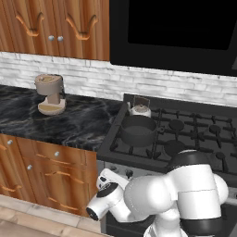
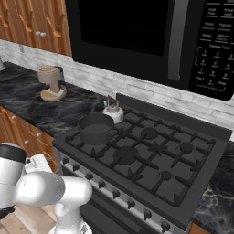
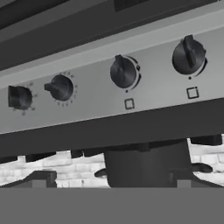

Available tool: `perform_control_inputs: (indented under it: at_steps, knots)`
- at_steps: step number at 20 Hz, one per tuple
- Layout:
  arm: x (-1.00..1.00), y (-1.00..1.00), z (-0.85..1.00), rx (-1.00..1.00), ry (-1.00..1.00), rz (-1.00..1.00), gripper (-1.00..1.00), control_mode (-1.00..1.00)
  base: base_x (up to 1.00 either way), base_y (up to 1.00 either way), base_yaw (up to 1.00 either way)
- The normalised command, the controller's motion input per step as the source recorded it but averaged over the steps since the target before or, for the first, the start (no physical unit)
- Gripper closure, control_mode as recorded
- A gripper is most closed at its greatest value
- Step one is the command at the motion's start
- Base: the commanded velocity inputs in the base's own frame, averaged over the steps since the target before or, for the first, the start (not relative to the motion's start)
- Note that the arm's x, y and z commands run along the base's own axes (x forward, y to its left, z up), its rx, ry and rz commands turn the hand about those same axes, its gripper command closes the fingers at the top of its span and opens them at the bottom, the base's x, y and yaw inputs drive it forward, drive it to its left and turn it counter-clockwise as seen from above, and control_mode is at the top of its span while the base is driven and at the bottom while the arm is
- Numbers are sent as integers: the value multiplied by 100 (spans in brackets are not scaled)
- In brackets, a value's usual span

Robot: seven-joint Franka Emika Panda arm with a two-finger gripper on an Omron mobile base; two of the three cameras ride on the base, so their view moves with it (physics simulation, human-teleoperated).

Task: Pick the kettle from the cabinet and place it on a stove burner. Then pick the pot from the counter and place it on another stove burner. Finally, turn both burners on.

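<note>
Grey pot and one silvery kettle on two burners — gripper spread wide, empty.

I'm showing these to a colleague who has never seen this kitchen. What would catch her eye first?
Probably the black range, with the dark grey pot on its front-left burner and the small silvery kettle just behind it. Next, the beige coffee machine alone on the black marble counter, and the row of stove knobs close before the hand camera.
</note>
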Motion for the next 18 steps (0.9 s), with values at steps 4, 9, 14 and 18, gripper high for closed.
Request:
perform_control_inputs:
  at_steps: [4,9,14,18]
  knots:
    - [18,22,-16,-4,2,0,-100,-100,0,0,0]
    - [22,15,-17,-5,5,0,-100,-100,0,0,0]
    - [24,11,-19,-6,5,0,-100,-100,0,0,0]
    - [19,13,-25,-7,4,0,-100,-100,0,0,0]
